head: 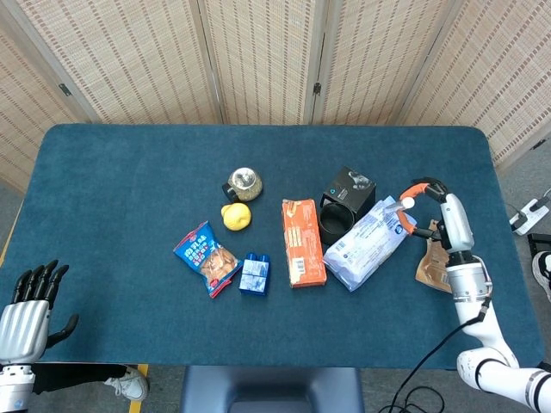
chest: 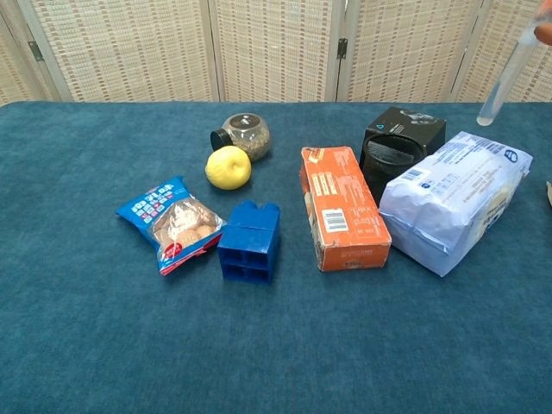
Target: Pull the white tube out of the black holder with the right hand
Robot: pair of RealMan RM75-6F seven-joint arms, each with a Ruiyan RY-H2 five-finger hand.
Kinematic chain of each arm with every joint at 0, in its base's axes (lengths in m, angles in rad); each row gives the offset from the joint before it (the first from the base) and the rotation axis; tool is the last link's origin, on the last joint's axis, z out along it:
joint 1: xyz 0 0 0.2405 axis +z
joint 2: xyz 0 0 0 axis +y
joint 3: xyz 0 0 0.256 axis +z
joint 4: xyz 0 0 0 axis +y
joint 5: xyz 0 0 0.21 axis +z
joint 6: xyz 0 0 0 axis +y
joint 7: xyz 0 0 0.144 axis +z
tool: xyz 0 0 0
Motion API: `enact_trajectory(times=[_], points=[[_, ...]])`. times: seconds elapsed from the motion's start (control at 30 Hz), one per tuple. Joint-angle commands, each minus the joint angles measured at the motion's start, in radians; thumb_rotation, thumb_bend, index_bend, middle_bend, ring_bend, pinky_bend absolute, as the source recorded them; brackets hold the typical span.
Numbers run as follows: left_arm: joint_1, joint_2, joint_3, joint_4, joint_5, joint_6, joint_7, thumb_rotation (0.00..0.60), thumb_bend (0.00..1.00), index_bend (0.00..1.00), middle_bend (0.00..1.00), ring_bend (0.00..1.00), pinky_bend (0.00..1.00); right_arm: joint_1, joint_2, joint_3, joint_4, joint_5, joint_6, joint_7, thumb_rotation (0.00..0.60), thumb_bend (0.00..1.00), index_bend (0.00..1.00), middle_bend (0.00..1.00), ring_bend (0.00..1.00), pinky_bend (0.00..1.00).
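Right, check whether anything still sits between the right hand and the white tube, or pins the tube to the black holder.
Nothing does. The right hand already holds the white tube up in the air, clear of the black holder and above the white bag.

A blue-clothed surface (head: 129,198) carries a jar (head: 244,181), lemon (head: 236,216), snack packet (head: 207,257), blue block (head: 254,274), orange box (head: 302,242), black holder (head: 346,200), white bag (head: 371,242) and, apparently, a brown pouch (head: 430,267)

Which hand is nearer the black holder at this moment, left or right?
Right. The right hand hangs just past the white bag, to the side of the black holder, pinching the white tube. The left hand sits at the table's far near-left corner.
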Motion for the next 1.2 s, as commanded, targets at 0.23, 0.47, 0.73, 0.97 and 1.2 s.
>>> enact_trajectory(times=[0.23, 0.47, 0.73, 0.97, 1.2], points=[[-0.002, 0.0, -0.001, 0.002, 0.001, 0.001, -0.003, 0.6, 0.33, 0.14, 0.09, 0.04, 0.09, -0.022, 0.069, 0.02, -0.136, 0.024, -0.126, 0.359, 0.6, 0.52, 0.61, 0.43, 0.21, 0.13], [0.0, 0.0, 0.001, 0.002, 0.003, 0.002, -0.004, 0.6, 0.33, 0.14, 0.09, 0.04, 0.09, -0.032, 0.124, 0.036, -0.181, -0.007, -0.199, 0.609, 0.6, 0.52, 0.61, 0.43, 0.22, 0.13], [0.0, 0.001, 0.0, 0.002, 0.0, 0.001, -0.004, 0.6, 0.33, 0.14, 0.09, 0.04, 0.09, -0.003, 0.072, 0.025, -0.098, 0.032, -0.128, 0.273, 0.6, 0.52, 0.61, 0.43, 0.22, 0.13], [-0.002, 0.0, 0.0, 0.001, 0.0, -0.001, 0.0, 0.6, 0.33, 0.14, 0.09, 0.04, 0.09, 0.026, -0.021, 0.02, -0.015, 0.02, 0.014, -0.089, 0.6, 0.52, 0.61, 0.43, 0.22, 0.13], [-0.003, 0.001, 0.0, -0.001, 0.001, -0.001, 0.001, 0.6, 0.33, 0.14, 0.09, 0.04, 0.09, 0.042, -0.022, 0.036, -0.073, 0.045, -0.048, -0.008, 0.6, 0.52, 0.61, 0.43, 0.22, 0.13]])
